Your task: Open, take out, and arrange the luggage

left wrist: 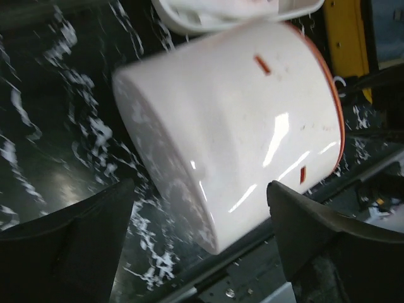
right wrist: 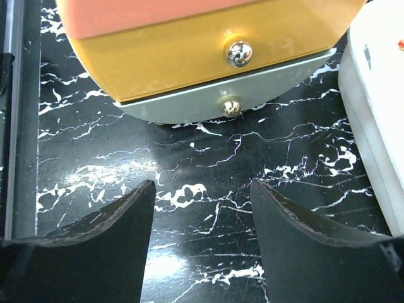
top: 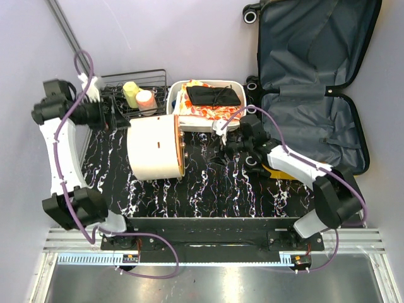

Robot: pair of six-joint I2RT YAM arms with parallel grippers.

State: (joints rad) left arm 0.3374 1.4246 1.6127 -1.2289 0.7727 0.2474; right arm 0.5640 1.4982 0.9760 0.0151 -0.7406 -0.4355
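Observation:
The luggage (top: 309,88) lies open at the back right, its dark grey lining facing up and black wheels at its left edge. A strip of its yellow shell (left wrist: 344,38) shows in the left wrist view. My left gripper (top: 118,115) is open and empty beside the left end of a cream-and-orange round container (top: 154,146) lying on its side. In the left wrist view the container (left wrist: 233,126) lies ahead of the open left gripper (left wrist: 199,205). My right gripper (top: 222,146) is open and empty over the black marbled mat, between the container and the luggage.
A white tray (top: 205,104) holding a black pouch and colourful items sits behind the container. A wire basket (top: 132,95) with yellow and pink items stands at the back left. The right wrist view shows a rounded pink, yellow and grey-green face with two metal knobs (right wrist: 230,53) and the tray's wall (right wrist: 372,126).

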